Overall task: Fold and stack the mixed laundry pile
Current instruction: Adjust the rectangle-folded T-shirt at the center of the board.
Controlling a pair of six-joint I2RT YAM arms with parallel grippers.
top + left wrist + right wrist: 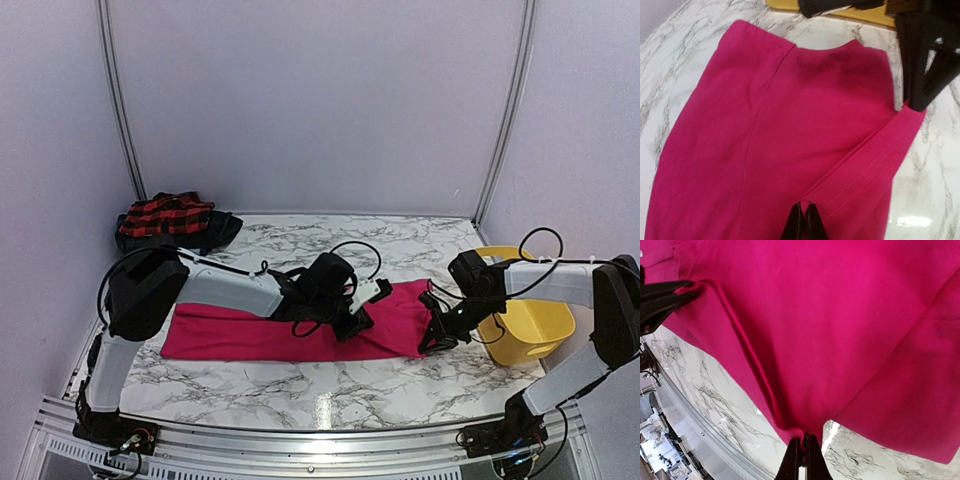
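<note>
The magenta-pink garment (270, 333) lies spread flat across the middle of the marble table. My left gripper (356, 322) is shut on a folded hem of the pink garment (760, 135) near its middle. My right gripper (436, 338) is shut on the pink garment's (830, 330) near right corner, low over the table. The right gripper also shows in the left wrist view (920, 105) at the hem's far end. The red-and-black checked garment (165, 214) lies on the dark plaid one (215, 233) at the back left.
A yellow plastic tub (535, 325) stands at the right, just behind my right arm. The marble table (300, 400) ends at a metal rail in front. White walls close the back and sides.
</note>
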